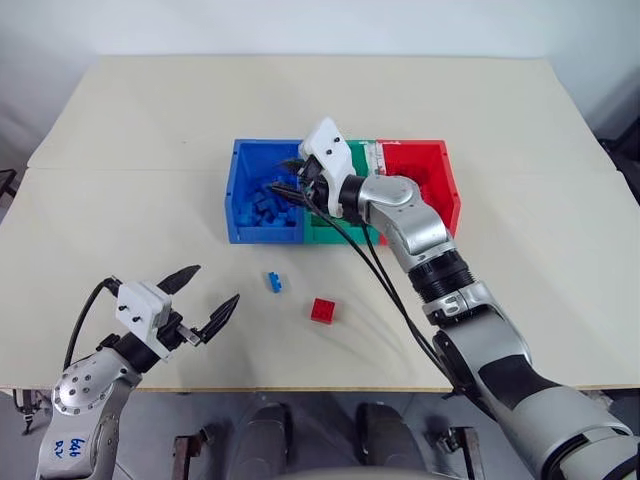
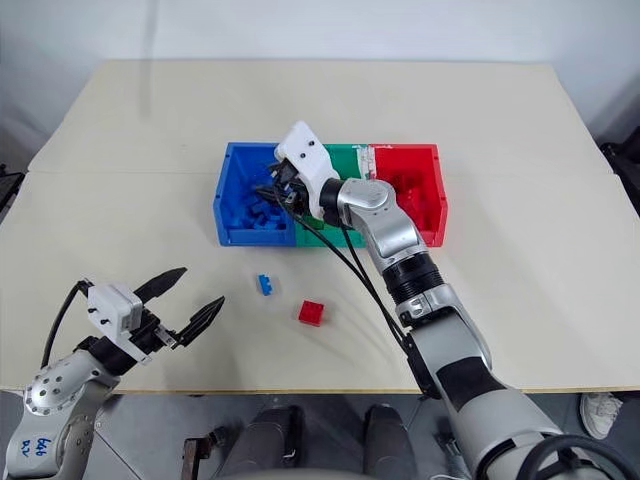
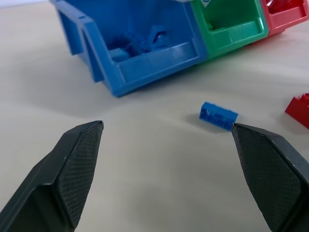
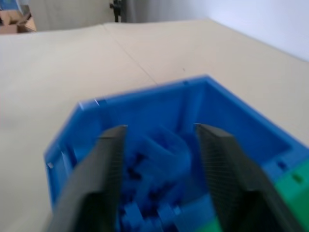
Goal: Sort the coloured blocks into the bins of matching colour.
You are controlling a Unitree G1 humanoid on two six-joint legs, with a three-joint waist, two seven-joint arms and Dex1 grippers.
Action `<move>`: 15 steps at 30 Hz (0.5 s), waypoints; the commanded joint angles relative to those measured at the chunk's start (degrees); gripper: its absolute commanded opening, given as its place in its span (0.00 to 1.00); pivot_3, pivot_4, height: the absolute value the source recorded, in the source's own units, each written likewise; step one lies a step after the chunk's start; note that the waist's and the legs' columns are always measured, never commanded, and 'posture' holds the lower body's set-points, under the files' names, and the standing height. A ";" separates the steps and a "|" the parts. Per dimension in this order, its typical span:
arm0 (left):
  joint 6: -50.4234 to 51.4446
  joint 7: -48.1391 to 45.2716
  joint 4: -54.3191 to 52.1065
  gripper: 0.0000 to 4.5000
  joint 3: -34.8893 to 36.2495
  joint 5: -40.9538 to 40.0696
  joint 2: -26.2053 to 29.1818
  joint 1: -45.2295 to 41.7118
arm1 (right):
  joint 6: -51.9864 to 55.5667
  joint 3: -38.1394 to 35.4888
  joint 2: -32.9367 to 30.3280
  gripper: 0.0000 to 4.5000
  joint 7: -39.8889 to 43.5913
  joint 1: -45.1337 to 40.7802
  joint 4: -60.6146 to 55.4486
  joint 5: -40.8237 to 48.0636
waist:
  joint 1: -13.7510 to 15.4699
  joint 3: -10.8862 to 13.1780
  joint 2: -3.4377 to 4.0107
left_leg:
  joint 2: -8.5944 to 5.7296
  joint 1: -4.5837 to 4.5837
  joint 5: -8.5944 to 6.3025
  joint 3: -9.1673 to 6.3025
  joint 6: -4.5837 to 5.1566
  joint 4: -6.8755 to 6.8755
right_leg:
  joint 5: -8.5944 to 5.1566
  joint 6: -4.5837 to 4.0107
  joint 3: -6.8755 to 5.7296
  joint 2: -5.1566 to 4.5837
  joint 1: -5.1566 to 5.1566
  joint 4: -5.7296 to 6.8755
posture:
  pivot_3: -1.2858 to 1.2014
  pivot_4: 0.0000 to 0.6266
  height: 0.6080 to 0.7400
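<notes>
The pale bench (image 1: 120, 180) carries the row of three joined bins near its middle: the blue bin (image 1: 245, 215) on the left, the green bin (image 2: 345, 155) in the middle, the red bin (image 1: 440, 185) on the right.

The right end effector (image 4: 161, 145) hangs over the blue bin, reaching across the green one, and its two black fingers (image 4: 104, 164) stand apart. In the right wrist view a pale blue shape sits between them, blurred; I cannot tell whether it is a block gripped, a block dropping, or part of the heap below.

The blue bin holds a heap of blue blocks (image 1: 265, 200). The red bin holds some red blocks (image 3: 277, 5) at its far side, partly hidden by the arm. The green bin's inside is mostly covered by the right arm, but it holds some green blocks; a white label (image 2: 367, 158) sits on its far rim.

The left end effector (image 1: 200, 295) hovers low over the near left part of the bench, its fingers spread wide with nothing between them. One blue block (image 1: 274, 282) lies on the bench in front of the blue bin, near the left end effector and ahead of its right fingertip. One red block (image 1: 323, 310) lies just to the right of the blue block, apart from it, and is cut off at the edge of the left wrist view.
</notes>
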 commanded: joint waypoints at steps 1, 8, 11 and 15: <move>-0.40 -0.32 -3.32 1.00 -0.33 -0.30 0.62 0.03 | -0.33 -1.51 -2.83 0.85 5.22 2.79 -8.11 2.13 | 0.01 0.00 0.00 | 0.03 0.00 -0.01 0.01 -0.02 0.00 | 0.00 -0.01 -0.14 0.00 0.00 -0.01 | 0.52 0.24 1.00; 0.73 -6.66 -2.48 1.00 -4.11 -0.96 5.52 -4.36 | -1.42 -8.55 -16.49 1.00 20.74 19.99 -27.37 12.70 | 0.74 -0.01 -0.02 | 0.02 -0.01 -0.03 0.17 0.00 0.11 | 0.00 -0.02 -0.26 -0.03 0.11 -0.06 | 0.52 0.24 1.00; 1.34 -10.72 -0.54 1.00 -5.42 -1.95 8.26 -7.24 | -6.79 -14.31 -23.18 1.00 27.28 29.20 -29.98 16.19 | 1.35 -0.01 -0.03 | 0.01 -0.01 -0.05 0.28 0.03 0.11 | 0.00 -0.01 -0.29 -0.03 0.19 -0.18 | 0.52 0.24 1.00; 1.26 -15.97 3.76 1.00 -6.04 -2.62 11.54 -11.64 | -11.97 -23.15 -30.06 1.00 33.88 40.15 -29.46 20.11 | 1.46 -0.01 -0.01 | 0.07 0.06 -0.05 0.53 0.04 0.09 | 0.00 -0.01 -0.25 0.03 0.17 -0.24 | 0.52 0.24 1.00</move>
